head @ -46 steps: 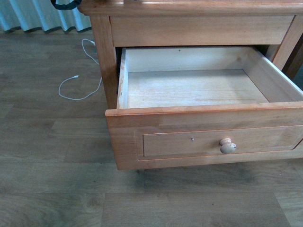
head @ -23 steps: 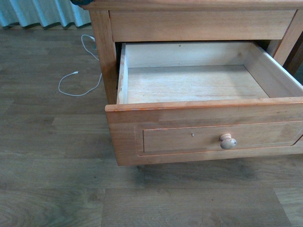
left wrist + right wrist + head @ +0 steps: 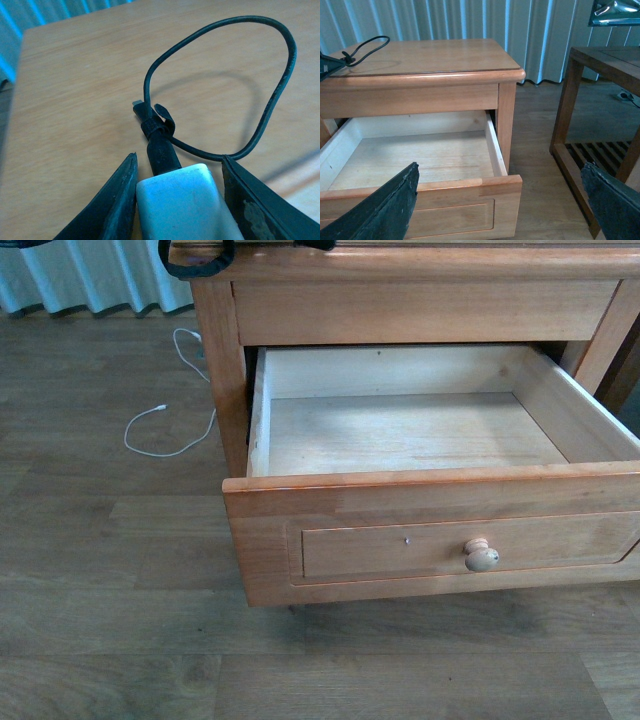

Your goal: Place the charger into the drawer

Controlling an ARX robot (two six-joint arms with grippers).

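Atop the cabinet [image 3: 430, 55], your left gripper [image 3: 178, 156] pinches the charger [image 3: 180, 200], cable [image 3: 280, 65] looping beyond the jaws, with the open drawer [image 3: 400, 430] below at 5 o'clock; your right gripper [image 3: 500, 170] gapes.

Left wrist: charger [image 3: 182, 205] block and both left gripper [image 3: 179, 156] fingers are clipped by the frame edge. Front: cabinet [image 3: 420, 305] top is cut off, so the charger's cable loop and the block are out of frame. The drawer [image 3: 430, 510] right end runs off the picture. The white floor cable [image 3: 165, 435] vanishes behind the cabinet leg. Right wrist: a shiny object [image 3: 616, 12] is clipped, can't identify.
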